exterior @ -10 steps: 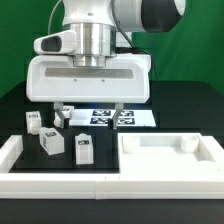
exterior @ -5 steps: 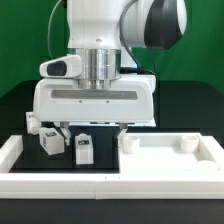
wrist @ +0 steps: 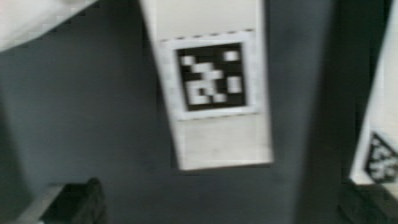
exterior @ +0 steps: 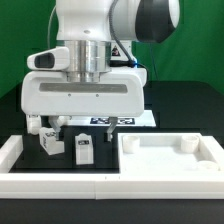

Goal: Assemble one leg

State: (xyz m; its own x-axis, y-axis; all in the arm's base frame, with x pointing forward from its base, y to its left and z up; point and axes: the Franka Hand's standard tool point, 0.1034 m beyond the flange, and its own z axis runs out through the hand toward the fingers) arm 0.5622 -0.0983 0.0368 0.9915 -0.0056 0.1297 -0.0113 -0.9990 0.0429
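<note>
Four small white legs with black-and-white tags stand on the black table at the exterior view's left: one at the far left (exterior: 33,125), one in the middle (exterior: 50,143), one behind it and one nearer the centre (exterior: 83,150). My gripper (exterior: 80,124) hangs under the wide white hand, just above and behind these legs. In the wrist view one leg (wrist: 217,90) lies lengthwise with its tag up. It sits beyond the gap of my gripper (wrist: 222,208). Two dark fingertips show at the picture's edge. The jaws stand wide apart with nothing between them.
The large white tray-like part with raised corners (exterior: 168,160) lies at the exterior view's right. A white border rail (exterior: 60,186) runs along the front and a block of it (exterior: 10,150) stands at the left. The marker board (exterior: 118,122) lies behind the hand. Another tagged piece (wrist: 381,152) shows at the wrist view's edge.
The hand has moved toward the exterior view's left over the last half second and sits slightly higher. The marker board shows again behind it. The legs have not moved.
</note>
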